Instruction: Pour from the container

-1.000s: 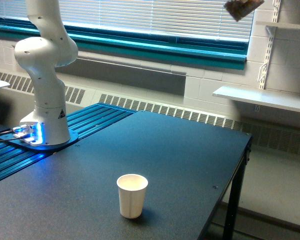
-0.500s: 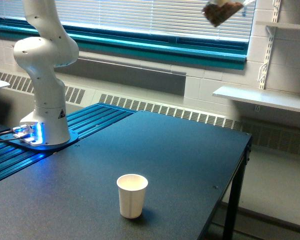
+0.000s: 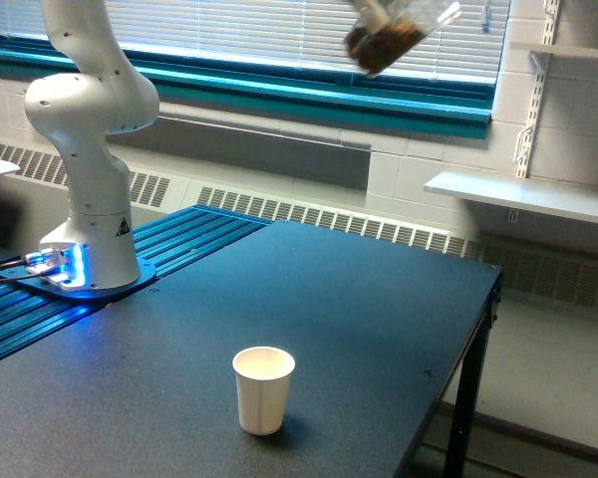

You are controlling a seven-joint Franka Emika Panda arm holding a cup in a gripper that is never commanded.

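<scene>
The container [image 3: 387, 40], a clear cup with brown bits in its lower part, hangs tilted and motion-blurred at the top of the exterior view, in front of the window blinds. Only a pale bit of my gripper [image 3: 377, 13] shows at the frame's top edge, closed on the container's upper side; the rest is out of view. The container is high above the dark table [image 3: 379, 299] and up and to the exterior view's right of a small off-white paper cup [image 3: 263, 388], which stands upright and open near the table's front.
The arm's white base [image 3: 90, 199] stands at the exterior view's left on a blue-lit mount. The table's edge [image 3: 493, 289] drops off at the exterior view's right. A white wall shelf [image 3: 528, 194] and a radiator grille run behind the table.
The container has moved leftward and slightly down across the top of the view, from the upper right corner toward the middle. The paper cup has not moved.
</scene>
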